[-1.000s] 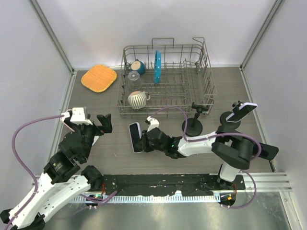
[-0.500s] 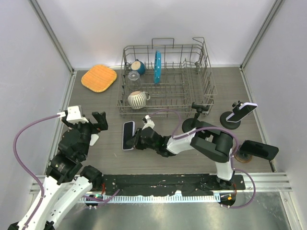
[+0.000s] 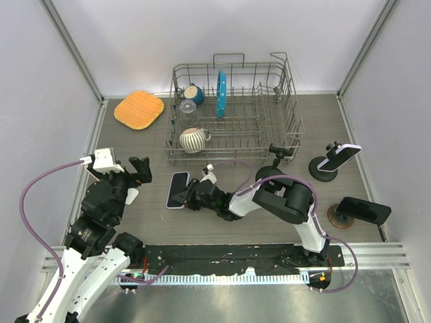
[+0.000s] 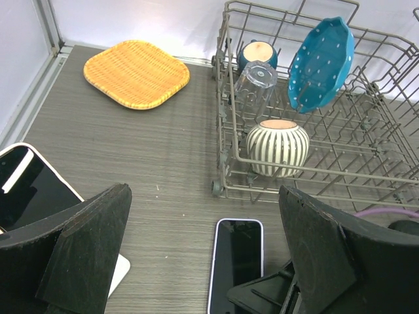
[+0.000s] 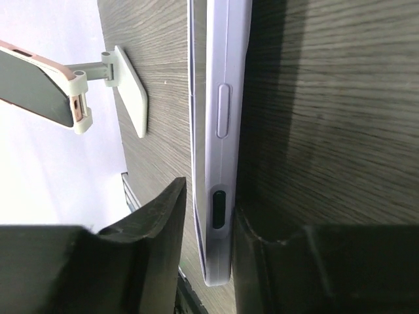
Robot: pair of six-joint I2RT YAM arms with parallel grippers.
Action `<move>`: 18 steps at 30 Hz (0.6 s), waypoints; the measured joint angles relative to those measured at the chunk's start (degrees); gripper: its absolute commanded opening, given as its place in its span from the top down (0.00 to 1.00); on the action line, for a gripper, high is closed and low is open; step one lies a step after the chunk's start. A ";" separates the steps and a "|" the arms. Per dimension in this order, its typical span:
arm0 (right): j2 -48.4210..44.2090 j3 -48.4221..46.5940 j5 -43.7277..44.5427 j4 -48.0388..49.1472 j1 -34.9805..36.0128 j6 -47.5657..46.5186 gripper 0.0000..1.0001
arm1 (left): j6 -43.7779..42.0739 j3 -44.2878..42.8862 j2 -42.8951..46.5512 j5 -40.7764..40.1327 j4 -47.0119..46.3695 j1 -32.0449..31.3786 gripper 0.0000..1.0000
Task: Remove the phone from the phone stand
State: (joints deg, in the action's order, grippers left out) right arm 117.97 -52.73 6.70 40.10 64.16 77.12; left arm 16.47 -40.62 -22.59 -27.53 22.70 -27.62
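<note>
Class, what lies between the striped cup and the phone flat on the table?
The rack's wire wall, then bare table; the left wrist view shows it.

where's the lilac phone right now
Top view, left of centre: the phone lies on the table in front of the rack, its end in the right gripper.
</note>
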 measured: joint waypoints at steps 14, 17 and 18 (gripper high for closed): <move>-1.79 -0.31 -1.31 -0.07 -1.07 -1.92 0.17 | 0.04 0.00 0.00 0.15 0.00 0.26 0.00; -3.08 -0.31 -1.27 -2.21 -1.33 -3.56 0.16 | 0.04 0.00 0.00 0.15 0.00 0.26 0.00; -3.50 -0.26 -1.22 -2.93 -1.40 -4.02 0.16 | 0.04 0.00 0.00 0.15 0.00 0.26 0.00</move>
State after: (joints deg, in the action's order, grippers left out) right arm 114.48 -52.99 5.48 37.17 62.76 73.10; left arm 16.51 -40.62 -22.59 -27.38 22.70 -27.35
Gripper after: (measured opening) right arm 0.836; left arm 0.996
